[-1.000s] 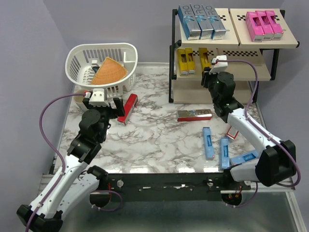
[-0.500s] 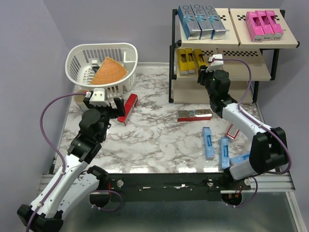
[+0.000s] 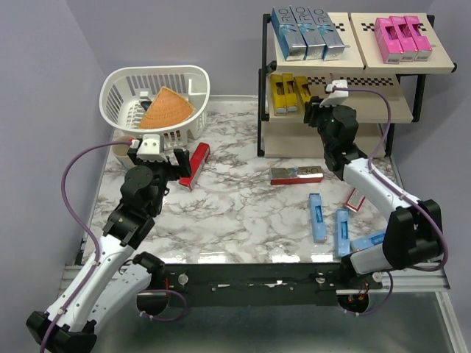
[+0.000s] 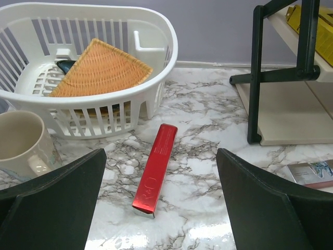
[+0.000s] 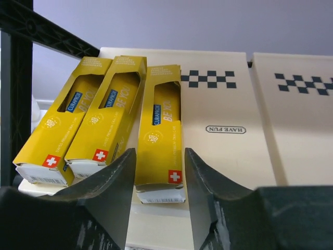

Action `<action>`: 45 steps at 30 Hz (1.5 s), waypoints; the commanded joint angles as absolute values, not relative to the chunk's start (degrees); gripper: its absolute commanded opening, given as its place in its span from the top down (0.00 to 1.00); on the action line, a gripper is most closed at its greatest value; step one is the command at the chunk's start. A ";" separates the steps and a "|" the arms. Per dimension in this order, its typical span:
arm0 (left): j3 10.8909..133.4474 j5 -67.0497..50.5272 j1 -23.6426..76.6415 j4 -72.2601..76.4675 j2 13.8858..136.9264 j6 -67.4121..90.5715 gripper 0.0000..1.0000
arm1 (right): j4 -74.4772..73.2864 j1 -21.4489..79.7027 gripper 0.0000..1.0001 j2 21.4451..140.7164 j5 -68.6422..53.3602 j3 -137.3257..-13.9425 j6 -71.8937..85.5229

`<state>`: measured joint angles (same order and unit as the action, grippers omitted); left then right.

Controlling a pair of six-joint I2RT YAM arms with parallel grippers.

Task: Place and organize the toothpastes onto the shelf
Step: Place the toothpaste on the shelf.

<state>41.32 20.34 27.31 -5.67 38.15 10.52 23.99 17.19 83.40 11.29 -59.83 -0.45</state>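
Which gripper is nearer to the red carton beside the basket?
Left. The left gripper hovers well above the level of the red carton, jaws wide open. The right gripper is far across the table at the shelf's middle tier, straddling a yellow carton.

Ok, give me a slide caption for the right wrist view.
Right tool flanking a third yellow toothpaste carton, set beside two other yellow cartons on the beige shelf.
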 commanded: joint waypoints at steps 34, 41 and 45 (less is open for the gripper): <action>40.34 17.75 25.93 -4.48 39.46 11.07 0.01 | 26.45 15.73 0.69 88.77 0.27 -62.58 9.32; 40.34 17.31 25.75 -4.57 39.38 11.08 0.01 | 26.37 15.73 0.69 86.93 0.26 -60.91 9.32; 40.43 17.23 25.75 -4.57 39.38 11.16 0.01 | 24.88 15.73 0.66 84.03 1.66 -60.21 8.53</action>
